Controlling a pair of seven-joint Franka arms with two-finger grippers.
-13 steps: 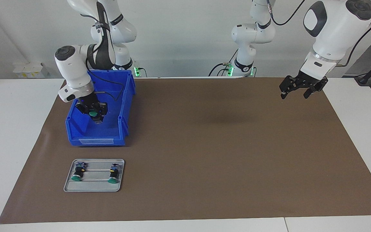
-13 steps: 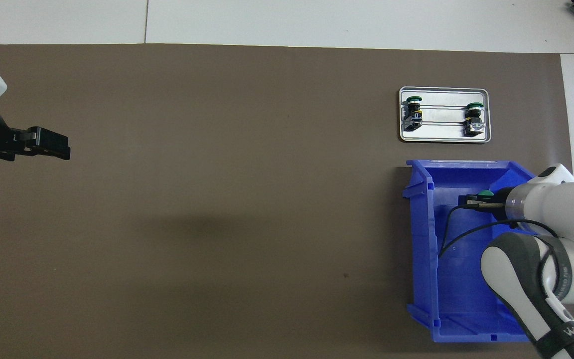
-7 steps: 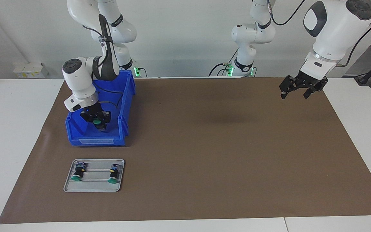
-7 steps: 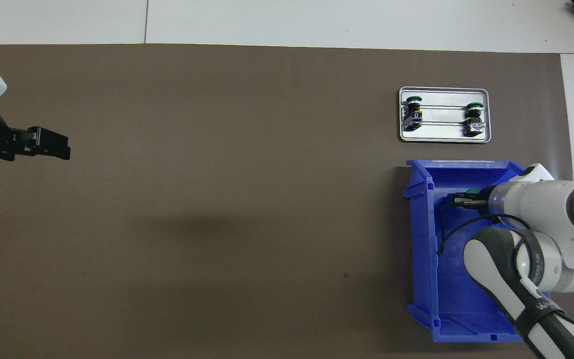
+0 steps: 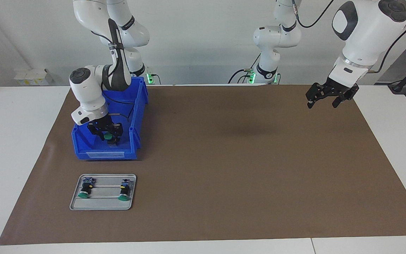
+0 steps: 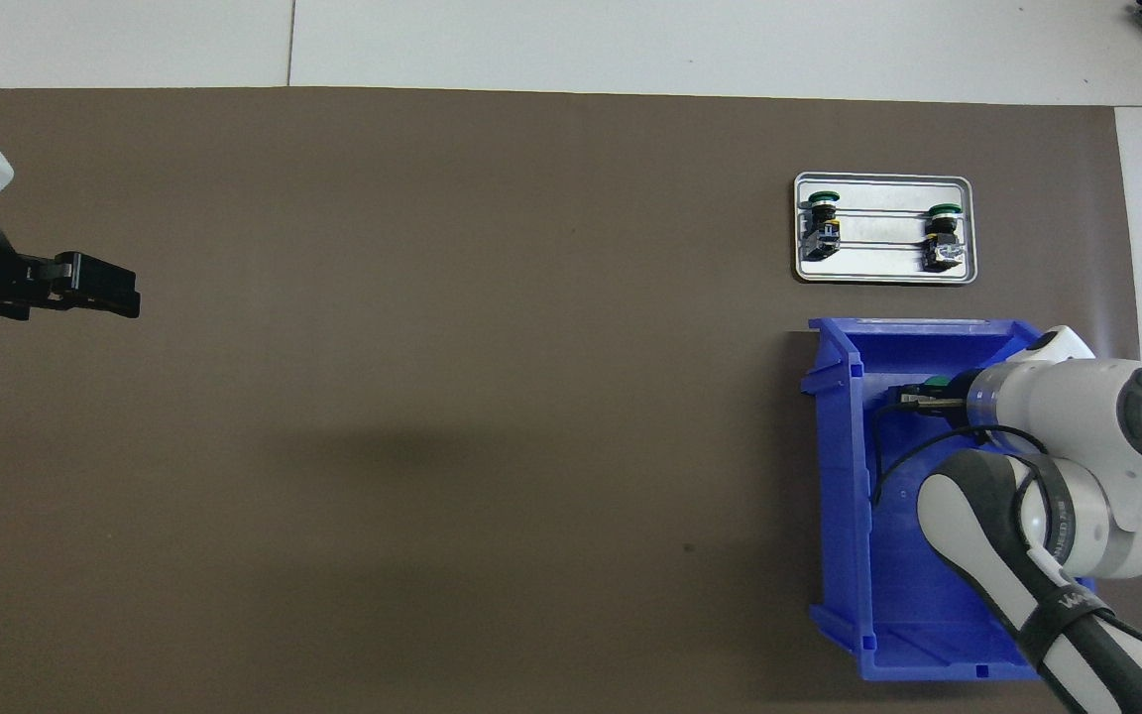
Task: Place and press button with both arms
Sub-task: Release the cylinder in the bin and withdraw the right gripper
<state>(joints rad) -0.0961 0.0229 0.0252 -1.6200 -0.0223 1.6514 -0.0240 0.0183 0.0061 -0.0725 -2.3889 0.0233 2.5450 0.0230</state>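
Note:
A green-capped button (image 5: pixel 108 136) (image 6: pixel 938 381) sits low inside the blue bin (image 5: pixel 104 154) (image 6: pixel 844 476), at my right gripper (image 5: pixel 106 138) (image 6: pixel 920 399), which reaches down into the bin. Whether the gripper still grips the button I cannot tell. Two more buttons (image 5: pixel 84 191) (image 5: pixel 123 192) lie on their sides on a small metal tray (image 5: pixel 102 205) (image 6: pixel 883 275), which is farther from the robots than the bin. My left gripper (image 5: pixel 322 100) (image 6: pixel 100 296) hangs open and holds nothing, up over the brown mat at the left arm's end, where the arm waits.
A brown mat (image 5: pixel 241 169) covers most of the white table. The bin and tray both sit toward the right arm's end. The bin's walls surround the right gripper closely. A dark cable loops from the right wrist into the bin.
The right arm has carried the button lower into the bin. The left arm has not moved.

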